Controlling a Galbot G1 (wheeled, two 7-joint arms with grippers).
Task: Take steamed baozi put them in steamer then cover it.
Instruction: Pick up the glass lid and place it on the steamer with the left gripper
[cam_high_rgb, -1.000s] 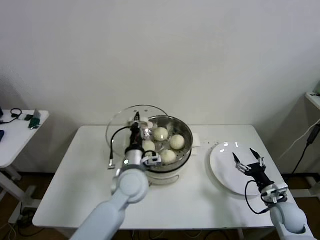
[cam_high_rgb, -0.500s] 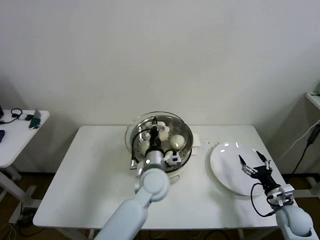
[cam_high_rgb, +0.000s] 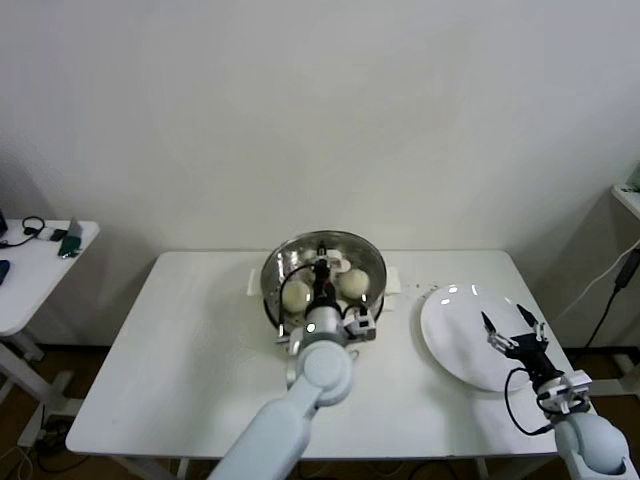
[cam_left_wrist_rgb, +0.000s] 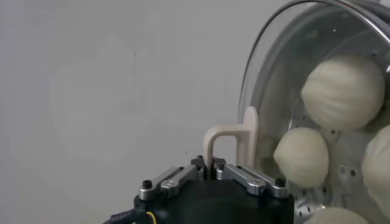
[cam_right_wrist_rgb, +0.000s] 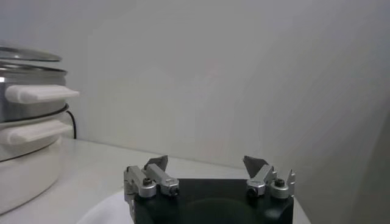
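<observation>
So the steamer (cam_high_rgb: 322, 300) sits around the middle of the counter (cam_high_rgb: 170, 350), toward the back edge near the wall. The cover (cam_high_rgb: 300, 262) is over the top of it, with the baozi (cam_high_rgb: 296, 295) inside underneath. The left tool (cam_high_rgb: 322, 272) is right above the steamer, clamped on the cover's handle (cam_left_wrist_rgb: 234, 143). Off to the right of the steamer, well apart from it, there's a plate (cam_high_rgb: 450, 325) on the counter, and the right tool (cam_high_rgb: 512, 325) hangs over the plate's right edge. A side table (cam_high_rgb: 30, 265) stands further left.
</observation>
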